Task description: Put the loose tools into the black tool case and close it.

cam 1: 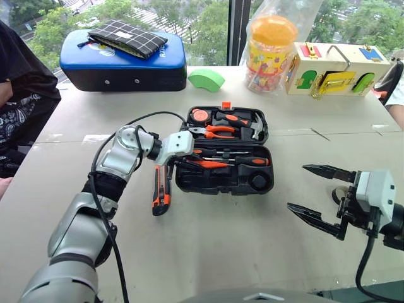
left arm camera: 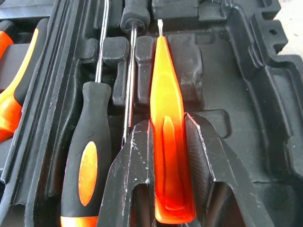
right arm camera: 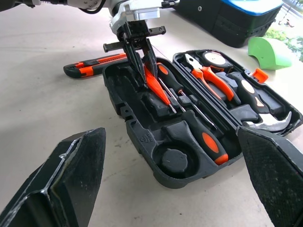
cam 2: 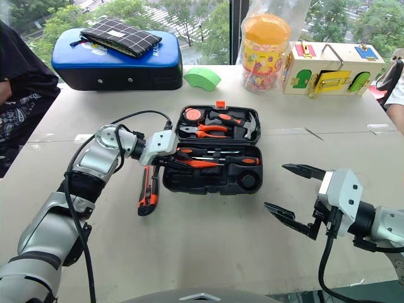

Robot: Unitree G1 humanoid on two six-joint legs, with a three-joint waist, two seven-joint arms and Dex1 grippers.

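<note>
Roughly halfway, I'd say. The case [cam 1: 224,151] lies open on the desk [cam 1: 208,252] with two long screwdrivers [right arm camera: 189,111] already slotted in. The left gripper [right arm camera: 140,61] is clamped on the small orange screwdriver [left arm camera: 166,142], lowering it over its slot. The knife [cam 1: 162,189] waits just beside the case. The right gripper [cam 1: 319,192] hangs wide open, empty. Lid not closed yet.

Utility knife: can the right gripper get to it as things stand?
Probably not directly. The utility knife lies on the table left of the black tool case, and the open case sits between it and the open right gripper.
</note>
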